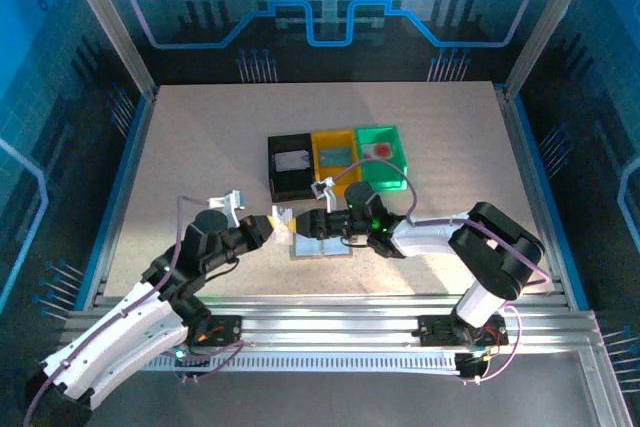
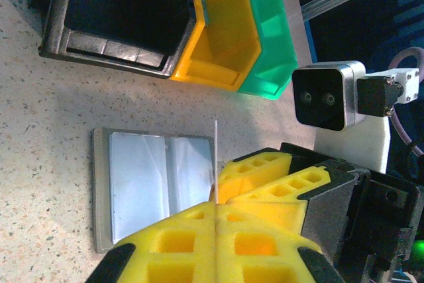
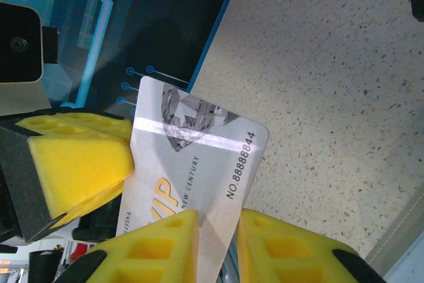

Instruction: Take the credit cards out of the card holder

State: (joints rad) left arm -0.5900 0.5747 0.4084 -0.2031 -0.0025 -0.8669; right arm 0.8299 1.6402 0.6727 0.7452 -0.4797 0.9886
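Right claw (image 3: 217, 225) straddles the credit card (image 3: 199, 144) that left claw (image 2: 215, 213) clamps shut; left should release before right pulls away.

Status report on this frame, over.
Left gripper shut on silver rectangular VIP card. Right gripper straddling it, grip unclear. Flat grey card holder lies open, nothing obstructing.

Table (image 1: 200, 147): pale speckled top, metal-framed edges.
On it:
- black bin (image 1: 273, 172), yellow bin (image 1: 322, 172) and green bin (image 1: 400, 152), side by side in one row, touching;
- grey card holder (image 1: 325, 249), opened, apparently lying flat, near the bins on their front side.
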